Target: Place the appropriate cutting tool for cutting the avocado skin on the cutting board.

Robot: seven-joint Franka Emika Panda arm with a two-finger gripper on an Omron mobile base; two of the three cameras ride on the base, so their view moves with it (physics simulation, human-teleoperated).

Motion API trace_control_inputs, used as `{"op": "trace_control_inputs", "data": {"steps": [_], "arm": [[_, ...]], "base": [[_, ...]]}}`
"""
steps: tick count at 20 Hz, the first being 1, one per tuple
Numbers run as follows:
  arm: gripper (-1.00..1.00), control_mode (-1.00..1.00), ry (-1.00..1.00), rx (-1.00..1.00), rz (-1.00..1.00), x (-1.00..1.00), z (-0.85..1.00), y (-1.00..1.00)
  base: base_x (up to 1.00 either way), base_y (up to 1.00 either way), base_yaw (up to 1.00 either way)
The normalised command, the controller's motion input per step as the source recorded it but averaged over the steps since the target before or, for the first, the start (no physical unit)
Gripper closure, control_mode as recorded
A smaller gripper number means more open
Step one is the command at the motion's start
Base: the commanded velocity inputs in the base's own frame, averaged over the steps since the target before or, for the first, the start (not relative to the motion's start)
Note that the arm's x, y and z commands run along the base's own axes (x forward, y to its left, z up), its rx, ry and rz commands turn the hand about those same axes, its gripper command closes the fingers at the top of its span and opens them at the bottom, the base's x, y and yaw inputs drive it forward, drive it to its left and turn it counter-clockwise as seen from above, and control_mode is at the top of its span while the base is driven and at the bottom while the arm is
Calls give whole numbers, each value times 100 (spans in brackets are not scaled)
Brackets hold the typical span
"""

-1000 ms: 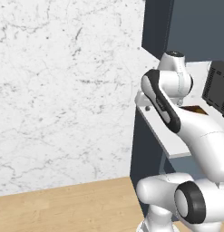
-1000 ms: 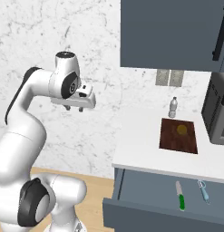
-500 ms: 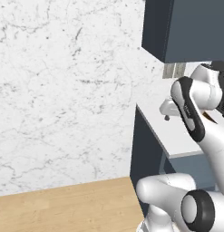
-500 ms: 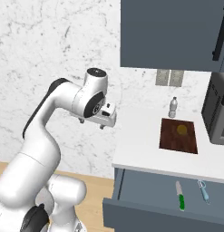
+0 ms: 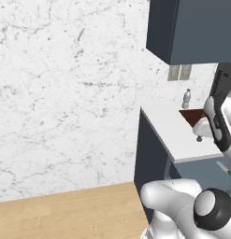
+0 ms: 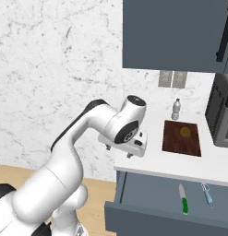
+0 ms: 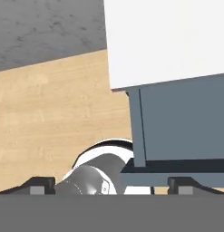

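Pincer (image 6: 118,151) open; knife (image 6: 183,200) blade toward counter.

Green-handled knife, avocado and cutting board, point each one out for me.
green-handled knife (image 6: 183,200): right base view, on the green handle, in the open drawer.
avocado (image 6: 185,132): right base view, middle of the yellowish lump.
cutting board (image 6: 177,143): right base view, bare wood below the avocado.

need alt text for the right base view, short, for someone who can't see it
A white robot arm's gripper hangs at the white counter's left edge. The avocado sits on the cutting board beside a bottle; the green-handled knife lies in an open drawer below.
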Motion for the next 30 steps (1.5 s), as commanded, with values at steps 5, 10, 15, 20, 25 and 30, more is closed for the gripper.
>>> {"op": "trace_control_inputs", "data": {"steps": [5,10,15,20,25,30], "arm": [[-100,-100,19,2,0,-32,-54,-100],[-100,-100,12,7,-12,-50,-52,-84],[-100,-100,13,3,-4,-17,-34,-97],[-100,-100,4,0,0,23,-57,-53],[-100,-100,0,0,0,39,-69,-25],[-100,-100,1,0,0,40,-54,-13]], "base": [[0,0,0],[0,0,0],[0,0,0],[0,0,0],[0,0,0],[0,0,0]]}}
